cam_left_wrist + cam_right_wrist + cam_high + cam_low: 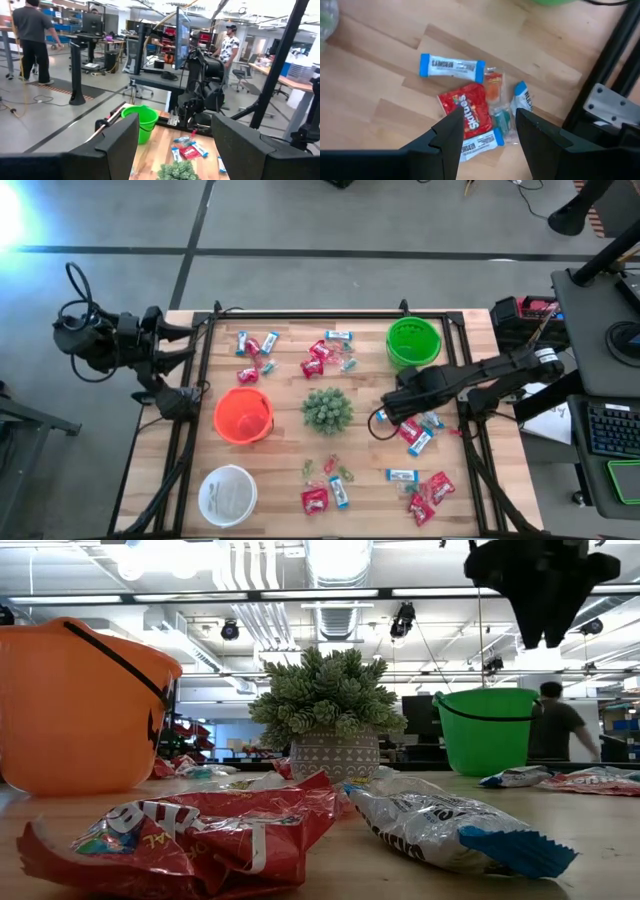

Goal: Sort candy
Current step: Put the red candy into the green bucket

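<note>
High view shows the candy (pixel 325 358) scattered over the table (pixel 280 480) in loose clusters; the white bowl (pixel 227 494) looks empty, the other bowls perhaps too, so sorting has barely begun. The right gripper (pixel 485 131) hovers, fingers parted and empty, over a red packet (pixel 464 107). The left gripper (pixel 175 145) waits at the table's edge, partly open.

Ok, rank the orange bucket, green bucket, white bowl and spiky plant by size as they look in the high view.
Largest to smallest:
1. orange bucket, white bowl and green bucket: look about alike, no clear order.
2. spiky plant: a bit smaller across.
</note>
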`<state>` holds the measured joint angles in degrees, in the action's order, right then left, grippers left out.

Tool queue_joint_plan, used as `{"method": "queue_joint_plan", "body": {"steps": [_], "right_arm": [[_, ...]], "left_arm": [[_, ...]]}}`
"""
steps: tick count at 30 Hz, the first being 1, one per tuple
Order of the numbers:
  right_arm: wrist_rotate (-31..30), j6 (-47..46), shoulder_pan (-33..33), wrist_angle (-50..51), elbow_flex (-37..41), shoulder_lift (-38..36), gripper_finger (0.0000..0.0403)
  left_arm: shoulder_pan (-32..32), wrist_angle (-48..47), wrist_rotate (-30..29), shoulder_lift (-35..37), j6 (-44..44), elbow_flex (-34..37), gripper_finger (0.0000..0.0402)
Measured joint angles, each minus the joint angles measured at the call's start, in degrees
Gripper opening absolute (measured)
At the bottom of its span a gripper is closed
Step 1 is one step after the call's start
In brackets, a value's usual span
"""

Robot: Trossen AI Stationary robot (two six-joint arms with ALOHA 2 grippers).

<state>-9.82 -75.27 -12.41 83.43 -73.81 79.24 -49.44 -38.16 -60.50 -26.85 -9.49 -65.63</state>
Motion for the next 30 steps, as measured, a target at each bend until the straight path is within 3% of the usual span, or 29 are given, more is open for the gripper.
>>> {"method": "queue_joint_plan", "body": {"steps": [16, 30], "right_arm": [[4.3, 3.7, -3.6, -7.7, 4.1, 0.5, 0.0196], [8.6, 5.6, -6.5, -18.8, 17.6, 0.4, 0.0196]], "left_arm": [[0.0, -0.5, 0.2, 0.0, -0.2, -0.4, 0.0232], [0.0, -0.4, 0.1, 0.0, -1.5, -0.4, 0.0232]]}}
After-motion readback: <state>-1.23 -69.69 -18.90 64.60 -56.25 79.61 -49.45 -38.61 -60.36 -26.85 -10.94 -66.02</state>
